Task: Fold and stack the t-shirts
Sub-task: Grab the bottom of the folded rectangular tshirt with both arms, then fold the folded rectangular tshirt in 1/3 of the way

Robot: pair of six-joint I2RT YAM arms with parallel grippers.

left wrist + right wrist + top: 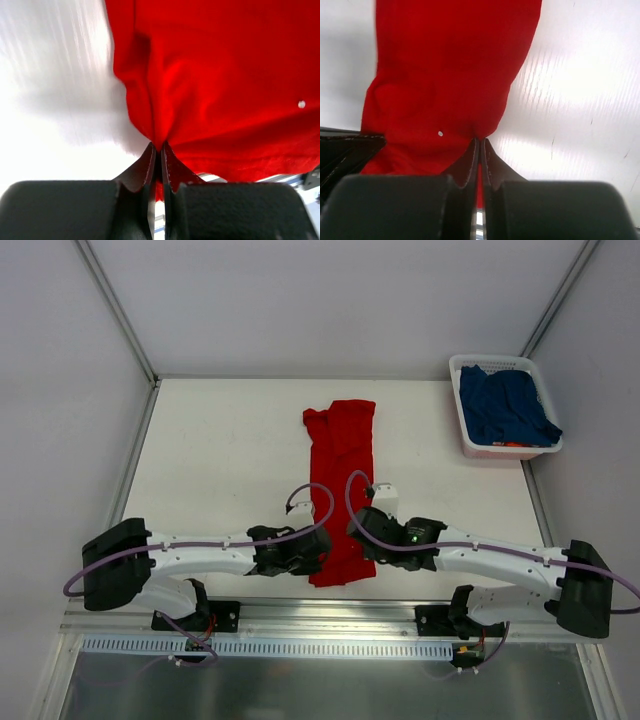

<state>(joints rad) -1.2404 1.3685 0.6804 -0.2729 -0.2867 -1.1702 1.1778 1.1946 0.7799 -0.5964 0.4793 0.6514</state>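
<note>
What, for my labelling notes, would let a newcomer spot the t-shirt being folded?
Start at the white table. Down its middle lies a long, narrow red t-shirt, its near end pinched by the left gripper and right gripper. It is the only cloth on the tabletop; the navy t-shirt sits crumpled in the white basket at the far right.

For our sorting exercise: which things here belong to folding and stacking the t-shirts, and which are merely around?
Belong: red t-shirt; navy t-shirt; left end effector and right end effector, both gripping the red one.
Merely around: white basket, holding the navy one; table.
</note>
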